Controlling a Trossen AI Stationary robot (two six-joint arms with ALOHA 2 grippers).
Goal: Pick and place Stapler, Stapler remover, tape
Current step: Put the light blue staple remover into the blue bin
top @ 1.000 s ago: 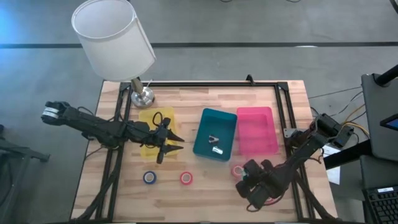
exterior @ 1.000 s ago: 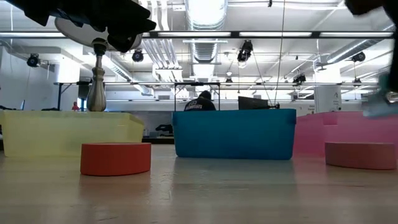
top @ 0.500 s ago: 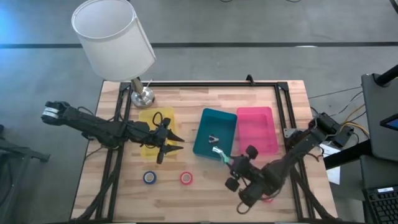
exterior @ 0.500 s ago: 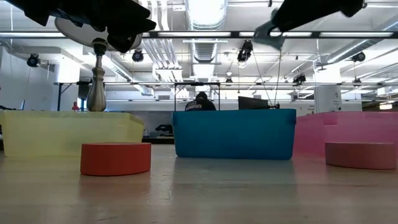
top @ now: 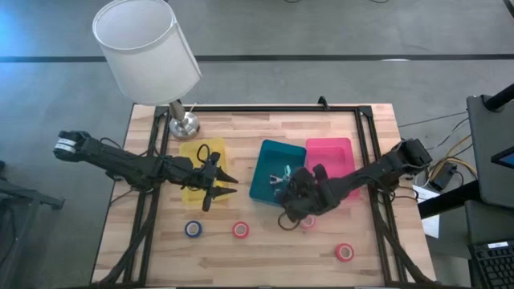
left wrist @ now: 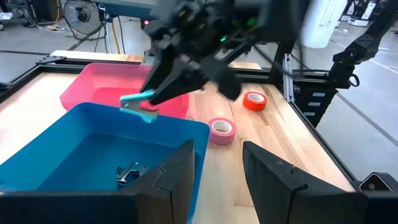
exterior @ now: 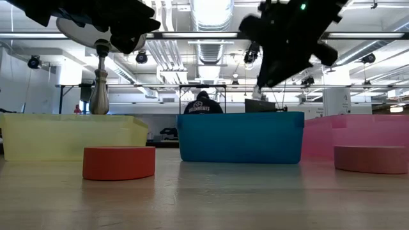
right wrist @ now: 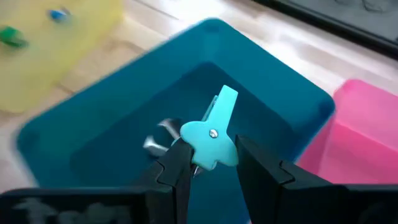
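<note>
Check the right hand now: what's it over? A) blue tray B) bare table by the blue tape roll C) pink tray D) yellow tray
A: the right hand holds a light-teal staple remover above the blue tray, where a metal staple remover already lies; the high view also puts it at that tray's right edge.

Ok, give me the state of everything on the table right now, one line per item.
Right gripper: shut on the turquoise staple remover, held above the blue tray.
Left gripper: open, empty, over the yellow tray.
Blue tray: a metal staple remover and another small metal item lying inside.
Pink tray: looks empty.
Tape rolls: blue, red, red, pink, all flat on the table, outside the trays.
</note>
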